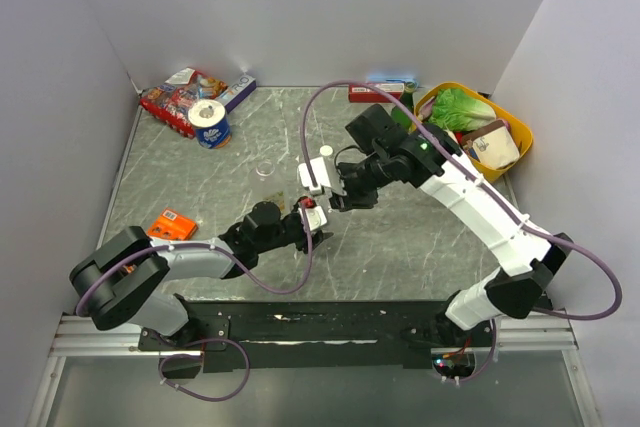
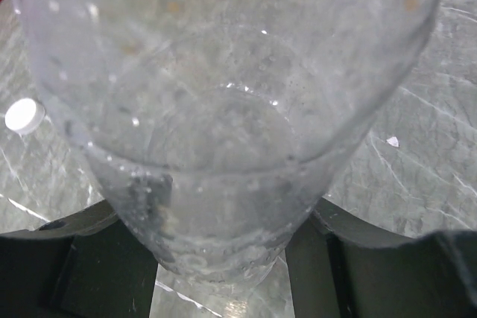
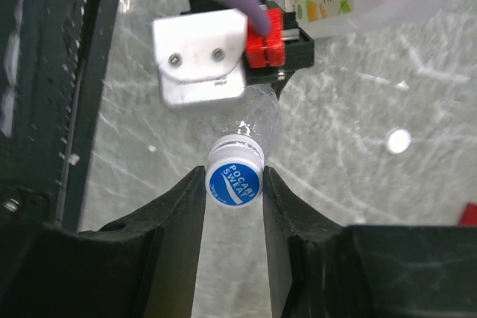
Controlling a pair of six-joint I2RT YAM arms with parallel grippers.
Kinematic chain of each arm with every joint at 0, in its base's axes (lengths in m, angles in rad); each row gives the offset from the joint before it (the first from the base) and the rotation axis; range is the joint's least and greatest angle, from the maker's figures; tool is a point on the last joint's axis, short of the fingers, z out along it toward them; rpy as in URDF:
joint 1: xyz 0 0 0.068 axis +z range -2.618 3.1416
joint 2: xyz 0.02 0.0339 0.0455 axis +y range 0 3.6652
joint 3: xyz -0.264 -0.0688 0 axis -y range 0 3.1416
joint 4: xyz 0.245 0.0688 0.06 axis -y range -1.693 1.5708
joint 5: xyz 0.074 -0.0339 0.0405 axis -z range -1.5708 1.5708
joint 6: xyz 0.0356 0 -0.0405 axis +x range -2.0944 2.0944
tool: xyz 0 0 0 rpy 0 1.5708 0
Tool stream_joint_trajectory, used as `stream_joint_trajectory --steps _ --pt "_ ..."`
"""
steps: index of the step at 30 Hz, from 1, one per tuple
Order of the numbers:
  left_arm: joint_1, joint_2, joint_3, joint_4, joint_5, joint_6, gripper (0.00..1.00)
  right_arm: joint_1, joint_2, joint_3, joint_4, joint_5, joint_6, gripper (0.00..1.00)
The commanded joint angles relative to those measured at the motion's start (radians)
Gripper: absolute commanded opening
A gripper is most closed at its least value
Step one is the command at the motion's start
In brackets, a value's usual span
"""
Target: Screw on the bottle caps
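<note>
— Where is the bottle?
— The clear bottle is being held up over the middle of the table, and the left gripper is pinching it low on its body. The blue cap is resting on its mouth, and the right gripper is squeezing that cap by its rim.
— How is it going to handle?
— It is looking empty, so it is probably light, thin-walled and slick, and a hard squeeze is likely to dent it. The cap is looking stiff, so the rim is the place to grip.
— And the arms?
— The left arm is reaching low across the table. The right arm is arching over and pointing its wrist straight along the bottle's axis.
</note>
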Motion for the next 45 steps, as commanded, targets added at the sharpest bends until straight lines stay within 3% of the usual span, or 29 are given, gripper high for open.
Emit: stream_joint_trajectory --steps 1,5,10,17,24,27,37,45 --pt "-0.001 -0.023 0.063 0.235 -0.109 -0.148 0.01 0.01 0.051 0.022 -0.083 -0.04 0.284 0.09" --pt "-0.006 -0.031 0.075 0.233 -0.151 -0.206 0.01 0.005 0.088 0.032 -0.066 0.038 0.497 0.08" --pt "-0.006 -0.048 0.079 0.207 -0.196 -0.294 0.01 0.006 0.063 -0.026 0.0 0.15 0.61 0.06" --pt "-0.006 -0.069 0.066 0.171 -0.17 -0.343 0.01 -0.019 0.088 0.006 -0.028 0.133 0.604 0.06" --pt "-0.007 -0.074 0.029 0.143 -0.099 -0.315 0.01 -0.051 0.152 0.143 -0.064 0.144 0.576 0.09" --pt "-0.006 -0.072 0.021 0.137 -0.089 -0.308 0.01 -0.053 0.163 0.161 -0.074 0.148 0.581 0.13" --pt "-0.006 -0.066 0.004 0.102 -0.036 -0.312 0.01 -0.053 0.134 0.209 -0.095 0.171 0.546 0.48" --pt "-0.007 -0.059 0.003 0.092 -0.02 -0.305 0.01 -0.054 0.109 0.262 -0.124 0.181 0.548 0.63"
